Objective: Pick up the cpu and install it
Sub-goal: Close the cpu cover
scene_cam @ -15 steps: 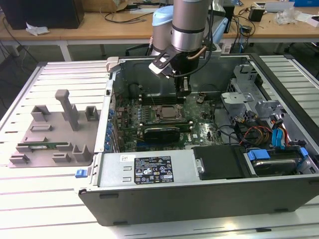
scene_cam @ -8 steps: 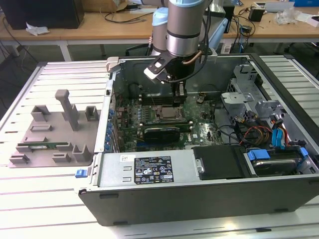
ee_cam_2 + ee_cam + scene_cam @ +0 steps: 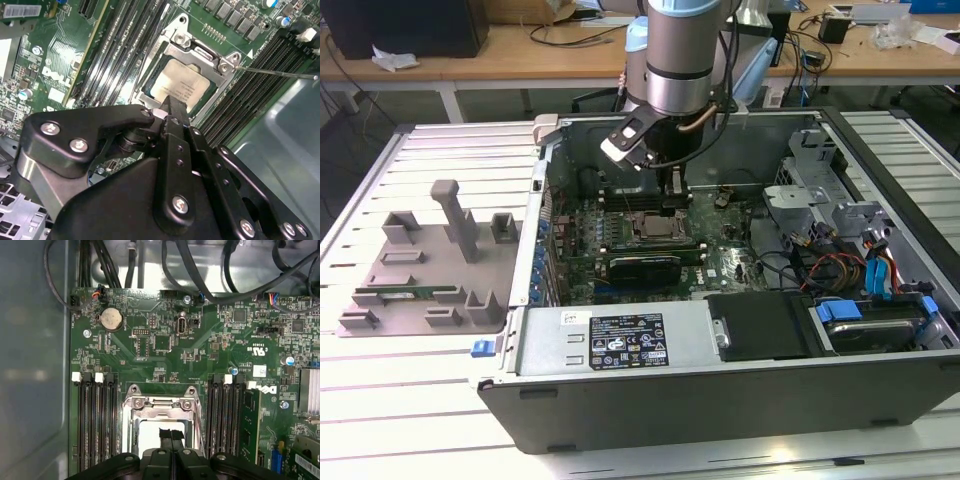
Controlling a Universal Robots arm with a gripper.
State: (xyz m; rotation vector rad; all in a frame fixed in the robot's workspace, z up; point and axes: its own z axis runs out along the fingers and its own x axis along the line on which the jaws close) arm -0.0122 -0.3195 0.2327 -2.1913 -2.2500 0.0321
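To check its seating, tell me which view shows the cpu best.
The second wrist view: the cpu lies in its socket, top plate mostly exposed. In the first wrist view the claw covers part; the exterior view sees it from afar.

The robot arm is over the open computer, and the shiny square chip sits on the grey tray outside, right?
Not on the grey plastic tray. The small silvery square chip lies in its metal-framed socket on the green circuit board inside the grey metal computer case, as the second wrist view shows. The gripper does hover over it.
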